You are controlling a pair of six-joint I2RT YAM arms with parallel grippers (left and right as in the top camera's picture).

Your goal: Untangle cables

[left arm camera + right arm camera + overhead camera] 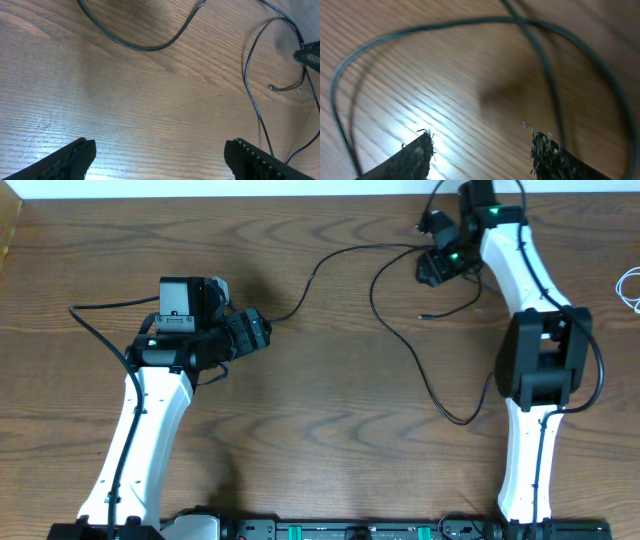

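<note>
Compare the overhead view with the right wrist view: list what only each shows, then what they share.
Only overhead: the left arm, the left gripper, the white cable at the picture's right edge, and the black cable in its whole run. Only right wrist: a close look between the right gripper and its open fingertips, nothing held, with the black cable crossing itself just beyond them. Both: the black cable, the wooden table and the right gripper.

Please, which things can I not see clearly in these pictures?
- White cable: overhead, cut off by the right edge; its ends are unseen.
- Black cable: overhead, parts pass under the right arm.
- Its crossing: right wrist view, blurred; knot or plain overlap, cannot tell.
- Small plug: left wrist, too small to tell its type.
</note>
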